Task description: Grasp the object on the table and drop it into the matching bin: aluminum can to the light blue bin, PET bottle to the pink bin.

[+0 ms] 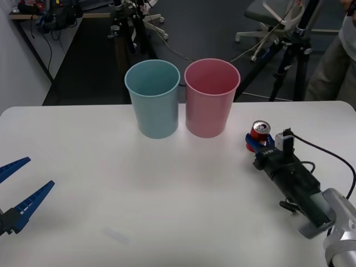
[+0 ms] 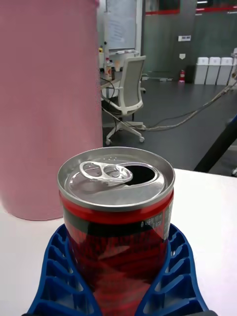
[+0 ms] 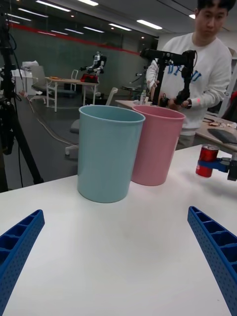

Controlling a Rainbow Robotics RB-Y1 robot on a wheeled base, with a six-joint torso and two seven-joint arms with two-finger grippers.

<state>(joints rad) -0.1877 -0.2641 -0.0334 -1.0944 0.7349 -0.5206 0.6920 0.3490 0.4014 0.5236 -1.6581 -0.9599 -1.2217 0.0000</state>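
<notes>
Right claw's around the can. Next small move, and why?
Probably lift straight up. The right claw has its blue fingers against both sides of the red can, which stands on the table beside the pink bin; the light blue bin is about as tall.

My front camera sits high above the arms, looking forward and down over the white table [image 1: 111, 194] toward the blue bin [image 1: 153, 97] and pink bin [image 1: 211, 94] at its far side. The right wrist camera rides low and very close behind the red can [image 2: 116, 217] — the pink bin looms just beyond it. The left wrist camera looks level across the table from farther back, taking in both bins and the can — ground all three views share.
</notes>
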